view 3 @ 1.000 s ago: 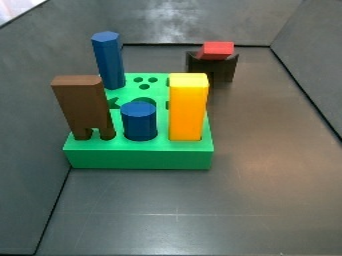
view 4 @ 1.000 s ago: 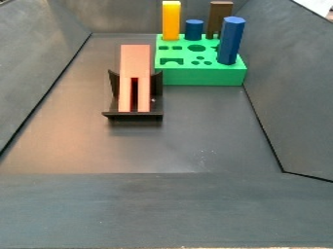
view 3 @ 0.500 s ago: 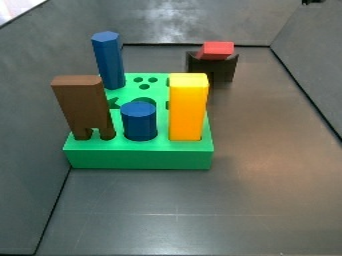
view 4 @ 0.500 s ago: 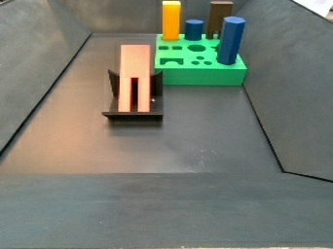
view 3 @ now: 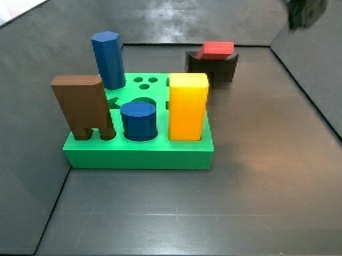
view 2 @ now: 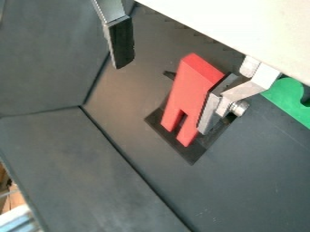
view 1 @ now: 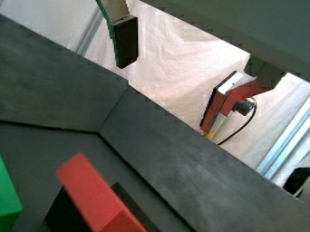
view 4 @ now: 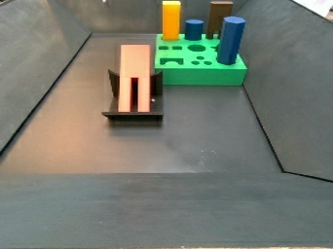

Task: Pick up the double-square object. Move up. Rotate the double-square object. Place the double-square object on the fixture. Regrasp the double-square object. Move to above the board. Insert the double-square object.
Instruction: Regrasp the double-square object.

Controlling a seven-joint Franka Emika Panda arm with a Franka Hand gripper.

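Empty spread hand [view 2: 173, 72] above double-square object [view 2: 189, 93] on fixture [view 4: 132, 115].

The dark grey floor [view 4: 196, 146] carries the green board [view 4: 198, 70], the fixture [view 4: 134, 114], with the end effector [view 3: 306, 12] above.

- double-square object [view 4: 134, 78] lies on the fixture [view 4: 132, 114], touching it
- board [view 4: 201, 66] at about 2 o'clock from the fixture in that side view, near but apart
- pegs stand in the board [view 3: 139, 153]; fixture [view 3: 214, 68] at its 1 o'clock
- gripper [view 2: 169, 68] above the double-square object [view 2: 187, 95], jaws apart, nothing between them
- gripper [view 3: 306, 12] at the frame's 1 o'clock edge
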